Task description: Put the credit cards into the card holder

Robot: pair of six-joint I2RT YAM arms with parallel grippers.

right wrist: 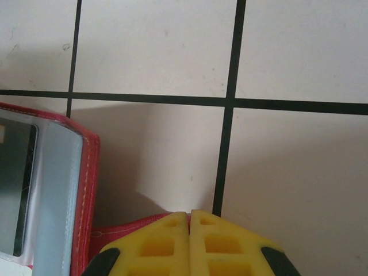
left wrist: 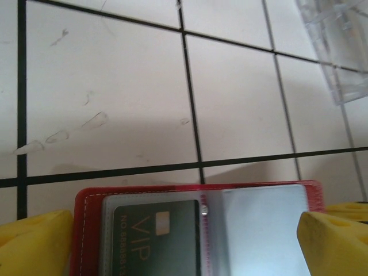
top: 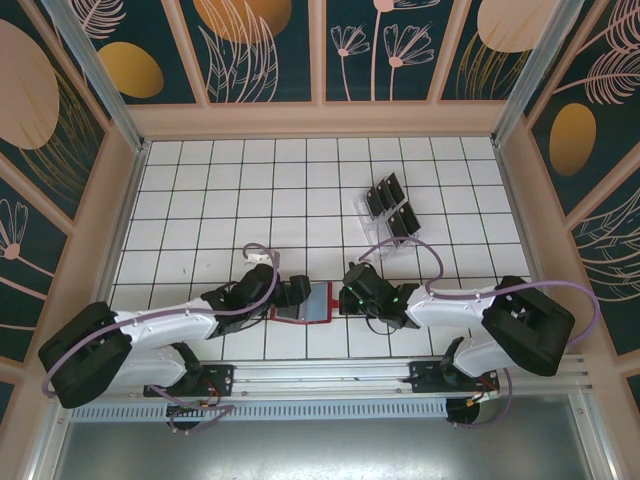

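One credit card [left wrist: 155, 236] is in your card holder [left wrist: 86, 201]; more wait in the tray [left wrist: 339, 63]. Left fingers [left wrist: 34, 244] wide, right fingers [right wrist: 167, 247] closed.

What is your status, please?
Left gripper open astride the open card holder. Right gripper shut at its edge. One card pocketed; others in clear tray. Nothing blocking.

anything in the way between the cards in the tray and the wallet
Nothing lies on the tiles between the cards in the tray and the wallet. The right gripper sits at the wallet's tray-side edge, though, and its cable arcs close to that stretch.
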